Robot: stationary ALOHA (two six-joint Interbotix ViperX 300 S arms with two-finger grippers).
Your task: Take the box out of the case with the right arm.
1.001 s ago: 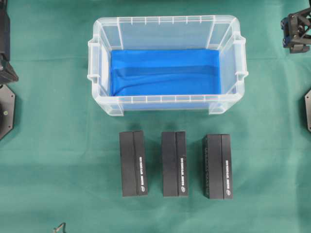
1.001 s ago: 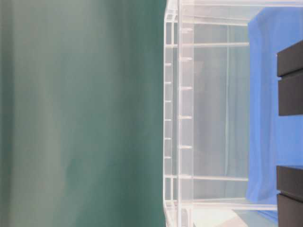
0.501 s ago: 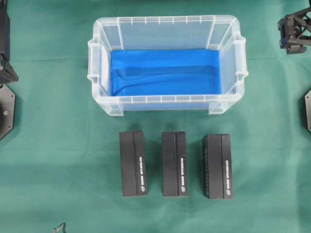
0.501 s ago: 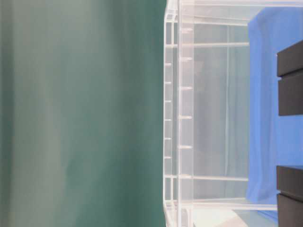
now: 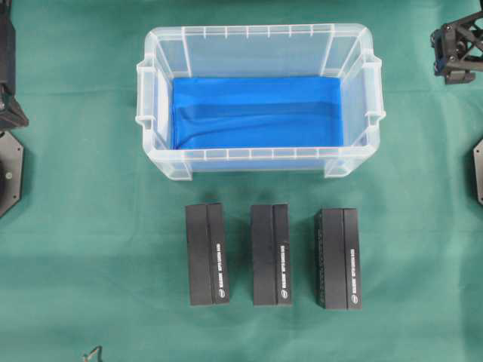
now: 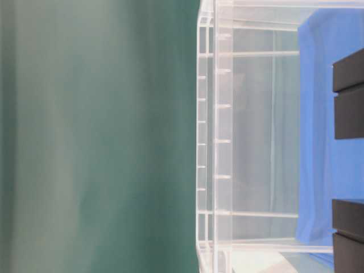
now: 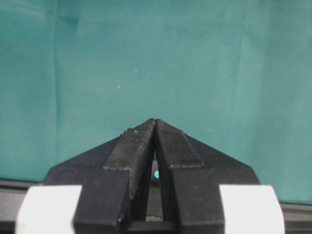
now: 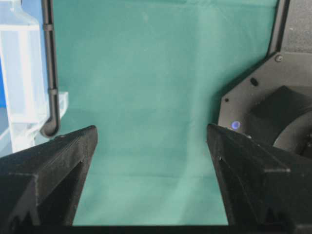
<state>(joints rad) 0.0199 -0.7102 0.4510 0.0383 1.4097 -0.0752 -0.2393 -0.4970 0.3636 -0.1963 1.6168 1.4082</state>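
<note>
Since a second ago, neither gripper has shifted; everything lies as it did. Green cloth (image 5: pixel 83 226) covers the whole work surface, gently creased, and fills the backdrop of both wrist views. No wall or room beyond the cloth can be seen.

Centre stage stands the case (image 5: pixel 153 83), a clear plastic bin with rim handles and a rumpled blue lining (image 5: pixel 256 113); no box lies inside it. Three black boxes sit in a row on the cloth just below the case and apart from one another: the left box (image 5: pixel 207 253), the middle box (image 5: pixel 271 254) and the right box (image 5: pixel 337 258), each lying lengthwise with white lettering along one edge.

At the left edge, the left gripper (image 7: pixel 155 127) has its jaws pressed together, gripping nothing. The right gripper's jaws stand wide apart over bare cloth, holding nothing, with the case's corner at the left of its wrist view. A black base plate (image 5: pixel 9 172) sits at the cloth's left margin.
</note>
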